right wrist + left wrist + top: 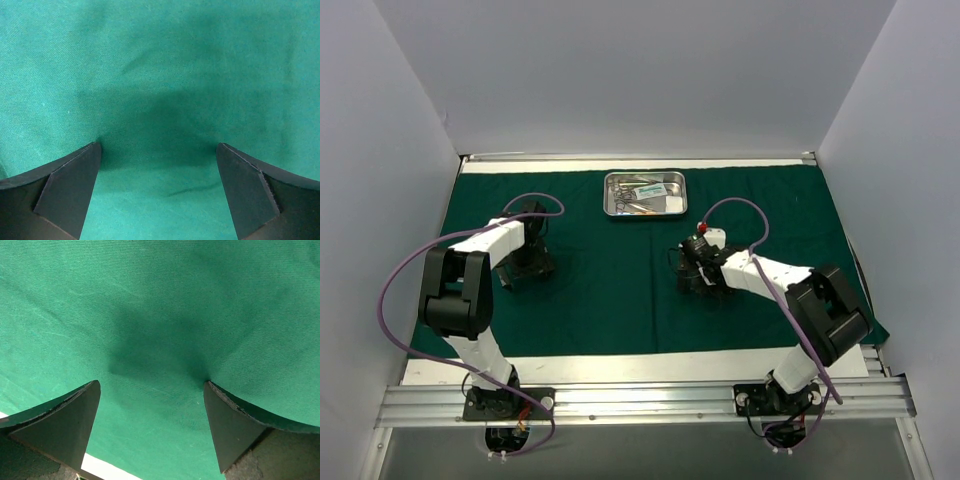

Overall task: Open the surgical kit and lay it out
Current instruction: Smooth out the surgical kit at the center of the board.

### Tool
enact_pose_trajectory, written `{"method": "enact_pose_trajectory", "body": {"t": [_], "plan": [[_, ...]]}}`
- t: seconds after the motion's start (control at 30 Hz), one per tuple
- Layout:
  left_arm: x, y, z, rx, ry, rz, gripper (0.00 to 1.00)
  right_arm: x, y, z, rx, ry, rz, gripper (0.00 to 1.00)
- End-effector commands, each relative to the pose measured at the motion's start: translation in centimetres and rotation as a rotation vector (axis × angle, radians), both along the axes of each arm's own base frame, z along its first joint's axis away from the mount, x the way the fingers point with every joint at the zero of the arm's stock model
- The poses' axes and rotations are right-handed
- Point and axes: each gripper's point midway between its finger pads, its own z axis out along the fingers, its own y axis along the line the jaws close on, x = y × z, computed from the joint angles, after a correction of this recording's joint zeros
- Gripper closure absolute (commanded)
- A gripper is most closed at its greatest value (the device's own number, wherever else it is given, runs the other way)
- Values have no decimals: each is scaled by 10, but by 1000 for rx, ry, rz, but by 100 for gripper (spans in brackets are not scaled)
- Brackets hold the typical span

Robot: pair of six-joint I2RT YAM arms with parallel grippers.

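Fingers of the left gripper (150, 385) stand spread, tips down at the flat green cloth wrap (610, 300). Ahead, between both grippers, lies the steel tray (608, 195), long axis left-right. The right gripper (159, 146) is likewise spread.

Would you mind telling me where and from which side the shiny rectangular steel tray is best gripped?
Probably its raised near long rim, from above: the shiny rectangular steel tray lies flat on the dark green cloth, so only the thin upright wall offers a pinch.
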Motion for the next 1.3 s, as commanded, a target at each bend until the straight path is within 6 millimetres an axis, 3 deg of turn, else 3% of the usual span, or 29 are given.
{"method": "enact_pose_trajectory", "body": {"t": [0.0, 0.27, 0.47, 0.6, 0.77, 0.93, 1.1, 1.13, 1.27], "plan": [[-27, 0, -18, -11, 105, -3, 6, -38, -19, -9, -48, 118, -3, 6], [-40, 10, -12, -5, 131, 12, 6, -49, -22, -3, -42, 131, 4, 6], [-53, 25, -10, -7, 151, 53, 6, -31, -21, 14, -32, 60, -13, 5], [-59, 40, -9, -24, 150, 107, 6, -16, -37, 25, -45, 29, -63, 5], [-36, 38, 11, -36, 47, 121, 6, 7, -75, 43, -25, -33, -196, 5], [8, 37, 39, -50, -103, 132, 6, 28, -125, 51, -33, -84, -388, 6], [34, 40, 40, -38, -178, 156, 6, 41, -169, 41, 10, -121, -582, 6], [36, 51, 37, -36, -179, 192, 6, 41, -176, 36, -2, -113, -610, 6], [43, 58, 26, -40, -177, 230, 6, 33, -202, 18, -21, -88, -714, 7]]}}
